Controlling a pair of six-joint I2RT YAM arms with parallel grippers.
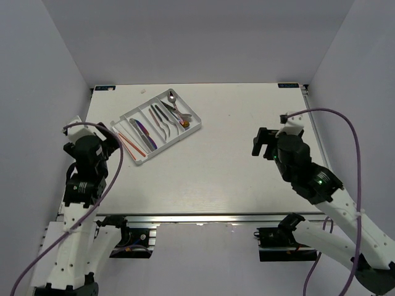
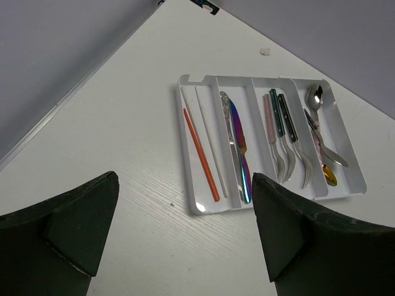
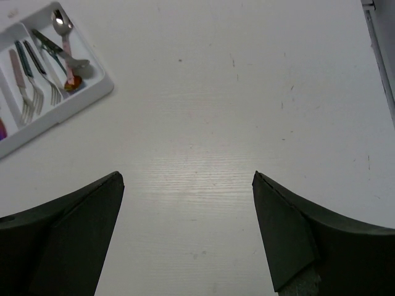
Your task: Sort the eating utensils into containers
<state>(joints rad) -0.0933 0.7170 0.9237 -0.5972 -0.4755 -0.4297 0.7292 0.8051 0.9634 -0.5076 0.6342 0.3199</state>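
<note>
White worktop (image 1: 216, 179), pale lilac walls (image 1: 185, 37). Left pincer (image 2: 184, 185) gapes wide, empty; the four-compartment tray (image 2: 196, 209) lies just ahead, holding one orange-red chopstick (image 2: 200, 154) and three forks (image 2: 285, 160). Right pincer (image 3: 186, 179) is equally wide and empty, with the tray far to its left.

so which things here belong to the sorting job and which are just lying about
Job: white tray, orange-red chopstick, pale chopstick, iridescent knife, forks, spoons.
Lying about: small white scrap, purple cables.
</note>
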